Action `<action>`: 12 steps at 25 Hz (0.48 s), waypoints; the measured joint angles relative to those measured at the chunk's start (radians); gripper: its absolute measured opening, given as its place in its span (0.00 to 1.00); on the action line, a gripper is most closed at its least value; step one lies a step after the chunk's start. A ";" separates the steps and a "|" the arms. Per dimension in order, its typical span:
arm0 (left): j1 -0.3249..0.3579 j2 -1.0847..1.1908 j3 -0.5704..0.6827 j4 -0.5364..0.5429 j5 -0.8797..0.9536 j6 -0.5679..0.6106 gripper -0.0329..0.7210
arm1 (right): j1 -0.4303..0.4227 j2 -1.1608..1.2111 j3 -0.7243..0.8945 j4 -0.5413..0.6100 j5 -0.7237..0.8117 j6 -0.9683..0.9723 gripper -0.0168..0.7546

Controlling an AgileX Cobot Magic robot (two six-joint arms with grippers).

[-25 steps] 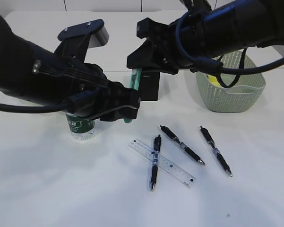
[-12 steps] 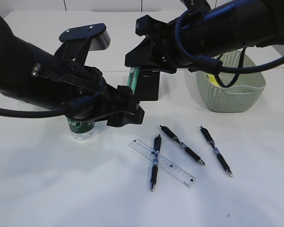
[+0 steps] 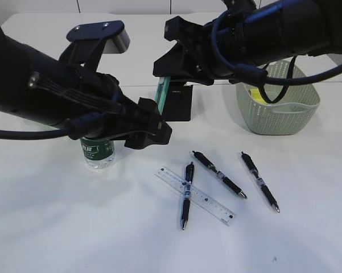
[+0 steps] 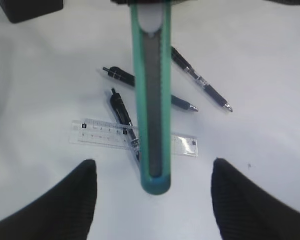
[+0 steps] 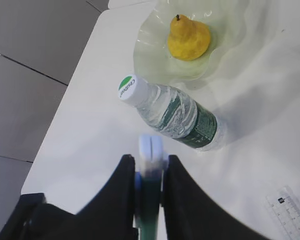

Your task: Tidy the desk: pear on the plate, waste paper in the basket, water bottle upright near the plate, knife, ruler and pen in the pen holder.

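Between right gripper (image 5: 150,172) fingers, knife (image 4: 151,95), in front of pen holder (image 3: 177,104)

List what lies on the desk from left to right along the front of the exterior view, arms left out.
water bottle → ruler, with one pen lying across it → second pen → third pen

Pear (image 5: 188,37) sits on plate (image 5: 154,55), water bottle (image 5: 172,114) upright just beside it, basket (image 3: 277,102) far right on desk (image 3: 74,227), pen holder (image 3: 179,102) behind ruler (image 3: 196,195) and three pens (image 3: 186,194).
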 joint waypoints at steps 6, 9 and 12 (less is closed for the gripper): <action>0.045 -0.020 0.000 0.022 0.000 0.000 0.72 | 0.000 0.000 0.000 0.001 -0.041 0.000 0.16; 0.072 -0.024 0.000 0.027 0.008 0.000 0.72 | 0.000 0.000 0.000 0.002 -0.061 0.000 0.16; 0.096 -0.040 0.000 0.029 0.026 0.000 0.72 | 0.000 0.000 0.000 0.002 -0.109 0.000 0.16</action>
